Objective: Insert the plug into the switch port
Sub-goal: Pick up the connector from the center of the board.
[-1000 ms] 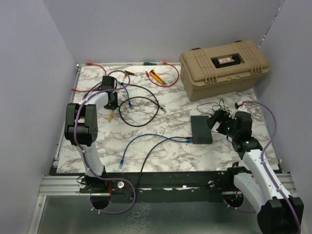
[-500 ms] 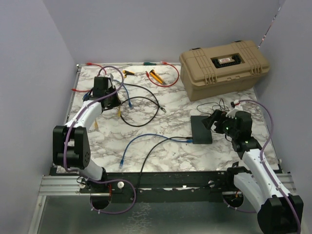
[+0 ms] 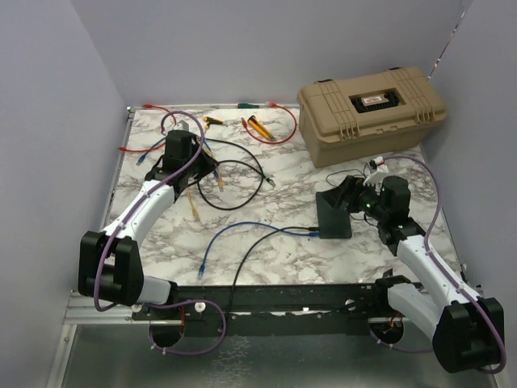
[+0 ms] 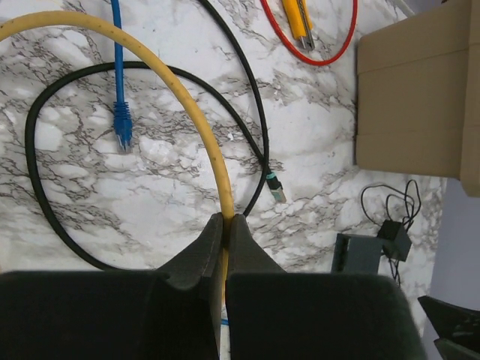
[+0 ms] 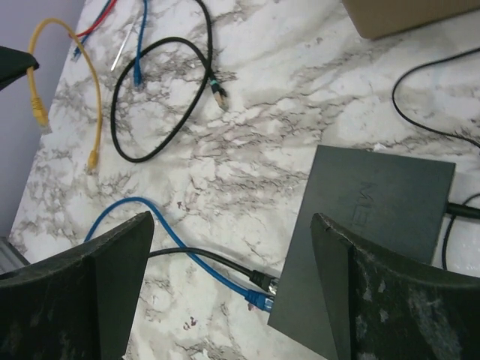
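The left jaws are clamping together on the yellow cable (image 4: 174,84) partway along its length, holding it above the worktop (image 3: 275,255) with a plug end dangling free. The right jaws are hanging wide apart just above the switch (image 5: 375,217), which is lying flat on the worktop's right side, a blue lead (image 5: 253,300) meeting its port edge. Doing this well is probably meaning carrying the cable across, steadying the switch, and regripping close behind the plug so it enters square.
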You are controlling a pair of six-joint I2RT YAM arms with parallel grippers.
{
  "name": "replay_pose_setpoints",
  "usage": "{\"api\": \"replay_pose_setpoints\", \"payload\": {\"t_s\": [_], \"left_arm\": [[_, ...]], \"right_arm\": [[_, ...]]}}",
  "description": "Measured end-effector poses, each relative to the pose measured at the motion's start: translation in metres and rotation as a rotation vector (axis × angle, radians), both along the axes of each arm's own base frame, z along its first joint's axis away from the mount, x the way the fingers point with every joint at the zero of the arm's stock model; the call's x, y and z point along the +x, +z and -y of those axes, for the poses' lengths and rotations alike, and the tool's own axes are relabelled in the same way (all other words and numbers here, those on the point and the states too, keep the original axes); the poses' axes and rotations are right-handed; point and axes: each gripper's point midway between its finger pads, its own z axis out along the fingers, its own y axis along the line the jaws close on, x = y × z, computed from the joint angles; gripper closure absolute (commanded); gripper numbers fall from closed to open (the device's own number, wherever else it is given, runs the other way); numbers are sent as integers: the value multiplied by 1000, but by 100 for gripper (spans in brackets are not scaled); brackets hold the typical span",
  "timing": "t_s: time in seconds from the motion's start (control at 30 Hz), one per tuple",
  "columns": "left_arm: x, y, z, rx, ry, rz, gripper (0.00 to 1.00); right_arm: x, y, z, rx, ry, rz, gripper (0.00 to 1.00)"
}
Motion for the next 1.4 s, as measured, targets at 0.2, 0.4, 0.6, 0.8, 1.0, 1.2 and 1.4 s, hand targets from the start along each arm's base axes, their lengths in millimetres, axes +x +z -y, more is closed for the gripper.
{"api": "replay_pose_setpoints", "payload": {"t_s": [0.2,0.4,0.6,0.8,1.0,1.2,1.4], "left_arm": [[0,4,12,-67,80,-19,100],[-3,6,28,-130,131,-43,100],[-2,5,27,-178,197,-62,100],[-9,-6,22,-191,240,-88,100],[-17,-4,18,-210,261,-81,100],[-20,3,22,-240,265,-75,100],[-23,6,33,-273,250,-82,100]], "right_arm": [[3,22,-29,13,85,90,14],[-3,42,-70,28,182,207,20],[-4,57,-111,37,275,366,24],[-9,49,-152,8,373,475,32],[-4,34,-185,-28,436,531,32],[-2,43,-222,-50,469,628,35],[2,41,-245,-69,489,679,40]]}}
